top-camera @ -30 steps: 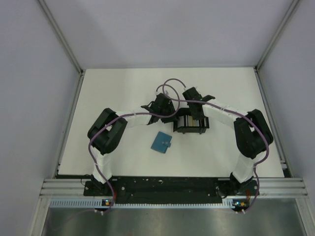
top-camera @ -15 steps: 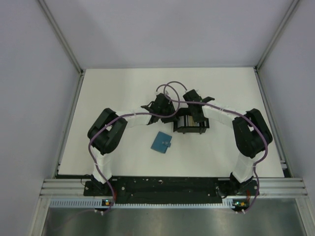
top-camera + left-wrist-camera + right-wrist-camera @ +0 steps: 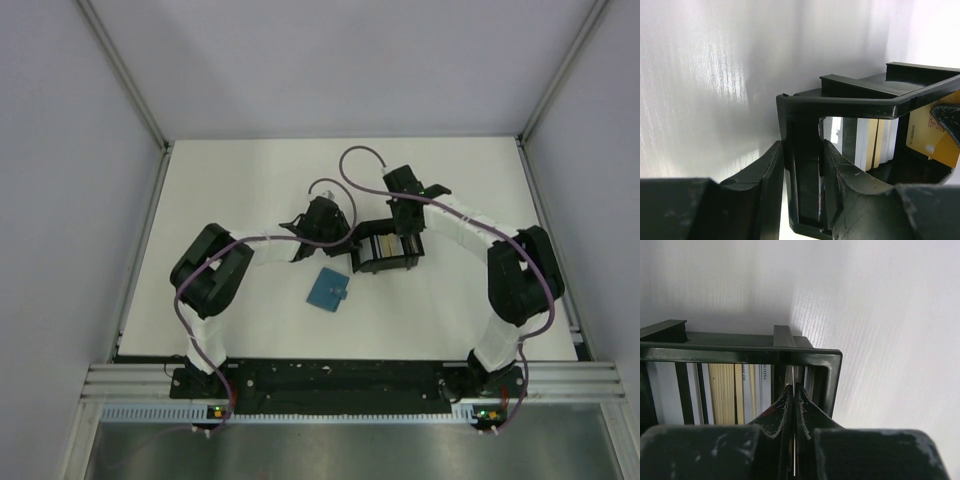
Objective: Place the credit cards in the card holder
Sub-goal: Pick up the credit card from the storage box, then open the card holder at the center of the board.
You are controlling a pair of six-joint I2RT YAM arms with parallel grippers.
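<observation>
- Left gripper (image 3: 802,165): jaws clamped across one wall of the black open-topped plastic tray (image 3: 860,102).
- Right gripper (image 3: 793,390): jaws together, apparently pinching one upright credit card's edge.
- Thin, flat plastic credit cards (image 3: 735,385) stand on edge inside the tray.
- The small teal-blue folding card holder (image 3: 328,288) lies near the tray, apart from it.
- Judgement: the cards are light, stiff and slick. Pinch the exposed top edge.

walls (image 3: 330,60): plain pale grey | table (image 3: 230,180): white | front rail (image 3: 350,378): aluminium | light: soft, even

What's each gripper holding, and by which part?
Left gripper clamps the black tray by its end wall. Right gripper pinches one credit card by its upper edge, inside the tray.
</observation>
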